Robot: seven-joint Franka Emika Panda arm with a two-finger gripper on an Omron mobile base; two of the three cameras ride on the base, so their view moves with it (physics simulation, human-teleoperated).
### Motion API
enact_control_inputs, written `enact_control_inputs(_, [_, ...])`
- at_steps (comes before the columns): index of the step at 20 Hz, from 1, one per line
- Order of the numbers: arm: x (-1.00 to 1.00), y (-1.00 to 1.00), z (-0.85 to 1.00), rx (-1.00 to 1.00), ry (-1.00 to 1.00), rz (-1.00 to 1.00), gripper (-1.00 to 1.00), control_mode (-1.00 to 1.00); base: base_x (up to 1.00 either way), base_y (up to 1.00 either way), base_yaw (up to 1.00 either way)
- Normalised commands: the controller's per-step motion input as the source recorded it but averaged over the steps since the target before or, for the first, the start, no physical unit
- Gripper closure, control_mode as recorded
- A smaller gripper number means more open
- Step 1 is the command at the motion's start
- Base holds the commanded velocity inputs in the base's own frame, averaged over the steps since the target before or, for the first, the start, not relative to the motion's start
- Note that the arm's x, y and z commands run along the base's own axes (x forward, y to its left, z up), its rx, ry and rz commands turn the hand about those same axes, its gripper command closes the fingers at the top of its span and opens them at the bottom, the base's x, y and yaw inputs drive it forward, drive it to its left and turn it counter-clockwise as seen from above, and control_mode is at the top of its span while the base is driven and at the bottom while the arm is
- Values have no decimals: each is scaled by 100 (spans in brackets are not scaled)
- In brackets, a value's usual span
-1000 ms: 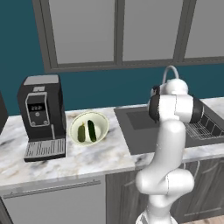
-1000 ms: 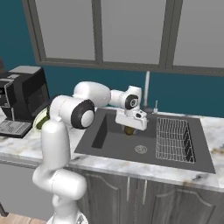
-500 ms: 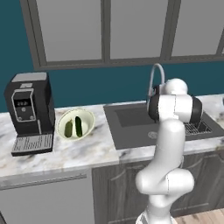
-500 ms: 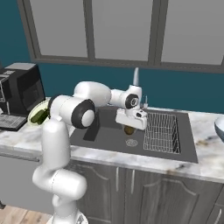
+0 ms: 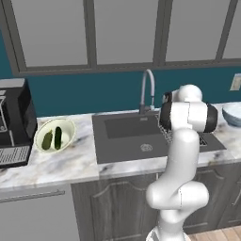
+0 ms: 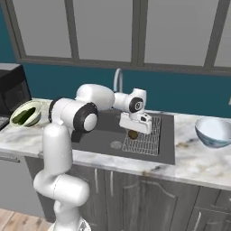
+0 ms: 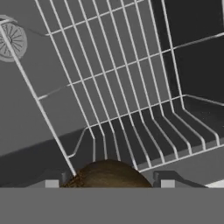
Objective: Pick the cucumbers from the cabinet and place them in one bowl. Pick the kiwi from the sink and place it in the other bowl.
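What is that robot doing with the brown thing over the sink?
The robot's pincer is holding a brown kiwi just above the wire rack in the sink. Two green cucumbers already lie in the cream bowl on the counter, beside the coffee machine. A blue bowl sits on the counter at the other side of the sink, and nothing can be seen in it. That is probably where the kiwi goes next.

The kiwi (image 7: 107,174) is cut off at the hand view's bottom; the 2 fingertips (image 7: 51,183) barely show, so whether they touch it seems unclear.
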Motion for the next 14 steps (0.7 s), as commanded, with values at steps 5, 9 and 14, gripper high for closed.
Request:
enact_control_inputs(5, [0,0,0,0,0,0,100,100,34,-48,4])
enact_control_inputs(9, [0,0,0,0,0,0,100,100,35,-53,6])
enact_control_inputs(14, [0,0,0,0,0,0,100,100,36,-50,8])
